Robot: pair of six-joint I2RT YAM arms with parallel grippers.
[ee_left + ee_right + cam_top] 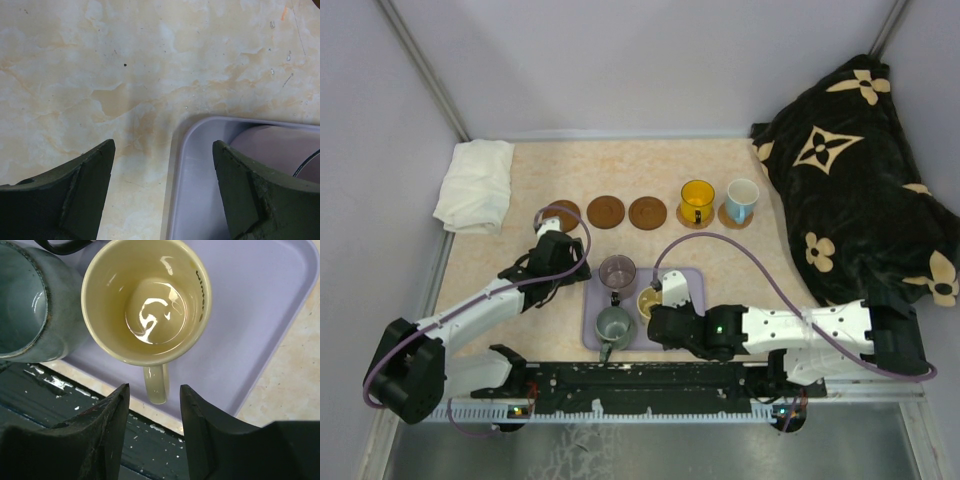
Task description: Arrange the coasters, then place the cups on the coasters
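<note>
Cream cup (147,300), handle pointing straight at the gap of the right gripper (153,390), whose half-open jaws hold nothing

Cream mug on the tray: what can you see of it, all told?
The cream mug looks like glossy glazed ceramic, pale yellow inside, empty, with small dark lettering under the rim. It stands upright on the lavender tray, close against the grey-green mug; whether they touch is unclear. Its loop handle points at the gap of the right gripper, whose fingers stand apart and do not grip it.
</note>
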